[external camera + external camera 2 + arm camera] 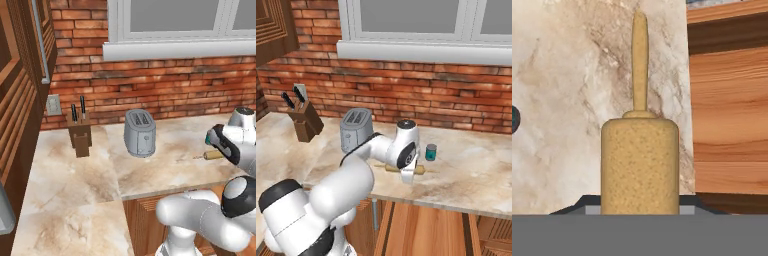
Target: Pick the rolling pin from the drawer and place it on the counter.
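Note:
The tan rolling pin [419, 171] lies low over the marbled counter [471, 175] near its front edge, roughly parallel to that edge. My gripper [407, 175] points down and is shut on its barrel. In the hand view the rolling pin [640, 165] fills the space between the two dark fingertips [587, 206], and its thin handle points away over the stone. One end of the rolling pin [214, 156] sticks out left of the hand in the left base view. Below the counter edge, the reddish-brown drawer [421, 227] stands pulled out.
A small teal can [430, 152] stands just behind the pin, to its right. The grey toaster [356, 129] sits behind and left of the hand, and a knife block [305, 122] is farther left by the brick wall. A tall dark slatted cabinet [15, 125] borders the counter's left end.

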